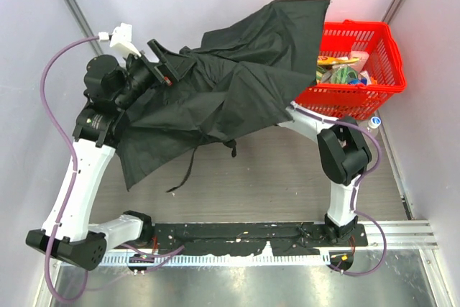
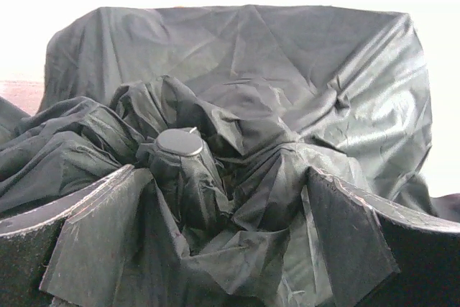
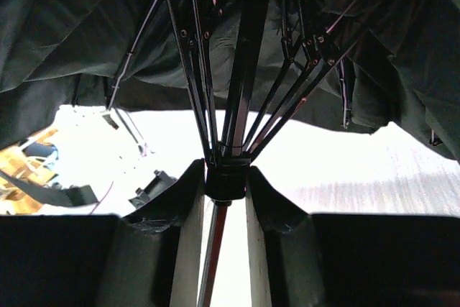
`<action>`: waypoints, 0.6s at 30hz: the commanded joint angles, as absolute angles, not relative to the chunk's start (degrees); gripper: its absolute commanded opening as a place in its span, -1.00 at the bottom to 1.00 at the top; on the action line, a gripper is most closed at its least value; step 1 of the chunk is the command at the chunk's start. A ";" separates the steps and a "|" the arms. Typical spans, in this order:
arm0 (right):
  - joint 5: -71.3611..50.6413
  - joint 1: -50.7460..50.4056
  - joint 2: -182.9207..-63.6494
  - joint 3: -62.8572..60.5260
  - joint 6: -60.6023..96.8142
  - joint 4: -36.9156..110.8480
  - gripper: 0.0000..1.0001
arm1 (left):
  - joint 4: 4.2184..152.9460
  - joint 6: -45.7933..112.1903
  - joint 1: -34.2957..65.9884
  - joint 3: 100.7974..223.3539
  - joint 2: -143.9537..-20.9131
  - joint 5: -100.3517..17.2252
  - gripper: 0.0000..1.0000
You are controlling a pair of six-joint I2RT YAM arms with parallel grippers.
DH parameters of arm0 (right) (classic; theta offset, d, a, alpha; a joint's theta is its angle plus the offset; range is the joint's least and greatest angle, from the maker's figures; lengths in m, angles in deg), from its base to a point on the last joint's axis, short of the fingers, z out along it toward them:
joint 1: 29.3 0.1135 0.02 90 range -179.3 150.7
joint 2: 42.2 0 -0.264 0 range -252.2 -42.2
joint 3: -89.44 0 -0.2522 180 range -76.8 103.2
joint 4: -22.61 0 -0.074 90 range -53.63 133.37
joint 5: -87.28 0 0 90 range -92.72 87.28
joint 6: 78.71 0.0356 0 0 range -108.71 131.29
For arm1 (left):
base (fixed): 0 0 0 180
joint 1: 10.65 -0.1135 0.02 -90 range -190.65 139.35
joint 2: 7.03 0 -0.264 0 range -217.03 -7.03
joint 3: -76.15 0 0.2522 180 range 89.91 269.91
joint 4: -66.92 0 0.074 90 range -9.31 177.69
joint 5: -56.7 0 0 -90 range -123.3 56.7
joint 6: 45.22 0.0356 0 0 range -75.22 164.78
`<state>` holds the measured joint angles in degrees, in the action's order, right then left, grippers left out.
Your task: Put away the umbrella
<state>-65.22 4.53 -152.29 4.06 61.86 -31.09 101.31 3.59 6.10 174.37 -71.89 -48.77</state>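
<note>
The black umbrella (image 1: 237,77) hangs half-collapsed over the table's middle, its canopy reaching from my left arm to the red basket. My left gripper (image 1: 164,62) is open at the canopy's left end. In the left wrist view the round top cap (image 2: 180,143) and bunched fabric sit between its spread fingers (image 2: 65,221). The canopy hides my right gripper in the top view. From below, my right gripper (image 3: 228,181) is shut on the black runner (image 3: 228,174) where the ribs (image 3: 244,70) meet, and the metal shaft (image 3: 213,249) runs down between its fingers. A wrist strap (image 1: 188,170) dangles toward the table.
A red basket (image 1: 392,55) holding several packaged goods stands at the back right, partly under the canopy's edge. My right arm's elbow (image 1: 345,152) rises at the right. Grey walls close in on both sides.
</note>
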 commanded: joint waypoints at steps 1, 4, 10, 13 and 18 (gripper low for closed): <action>-65.56 8.76 -145.13 4.59 48.76 -24.23 -0.99 | 95.72 0.48 5.00 174.28 -74.44 -53.26 0.99; -64.95 10.51 -142.76 3.45 43.03 -17.26 -0.99 | 89.42 0.40 3.59 170.52 -72.34 -54.56 0.57; -57.93 11.40 -139.06 0.90 37.30 -6.70 -0.98 | 81.04 -0.40 3.50 163.83 -68.91 -58.09 -0.80; -48.38 11.48 -137.31 -0.68 38.27 -1.36 -0.68 | 77.88 -0.22 3.50 161.81 -66.36 -55.81 -1.00; -37.00 12.71 -132.56 -9.10 38.10 2.44 0.04 | 76.98 -0.22 3.50 160.04 -62.31 -49.83 -1.00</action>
